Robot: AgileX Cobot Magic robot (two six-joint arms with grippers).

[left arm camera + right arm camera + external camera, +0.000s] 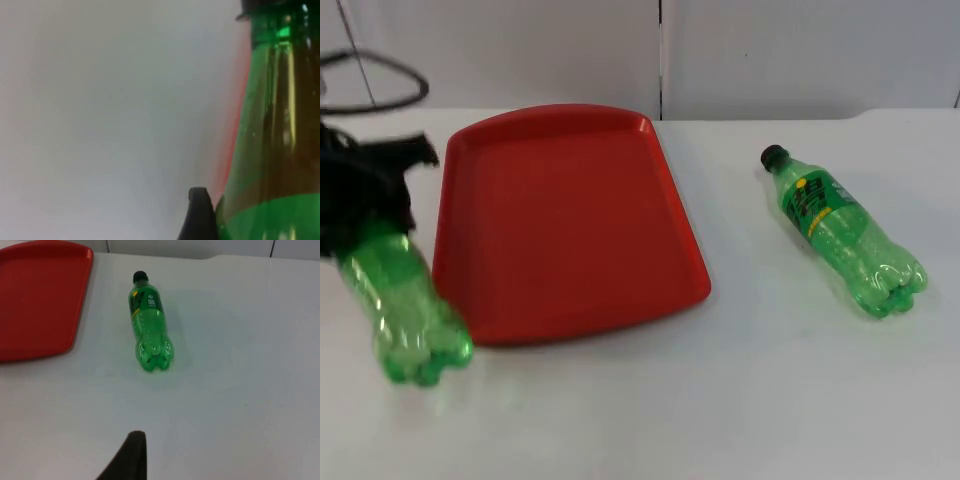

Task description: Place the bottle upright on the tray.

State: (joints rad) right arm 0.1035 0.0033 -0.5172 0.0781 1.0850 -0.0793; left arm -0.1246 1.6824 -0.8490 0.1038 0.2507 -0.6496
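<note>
While the arms work at a white tabletop (650, 400), the scene reads:

Left pincer (365, 205): at the left edge, closed around the upper part of a green bottle.
Held bottle (405, 305): tilted, base toward the near side, just left of the tray; whether it touches the tabletop cannot be told. From the left wrist, its green shoulder (280, 135) sits against a black fingertip (199, 215).
Red tray (570, 220): flat, left of centre, nothing on it.
Second bottle (840, 230): lying on its side to the right, well apart from the tray, black cap toward the far side.
Right pincer: one fingertip (131, 460) hangs above the tabletop, near the lying bottle (149, 322); it is open.
</note>
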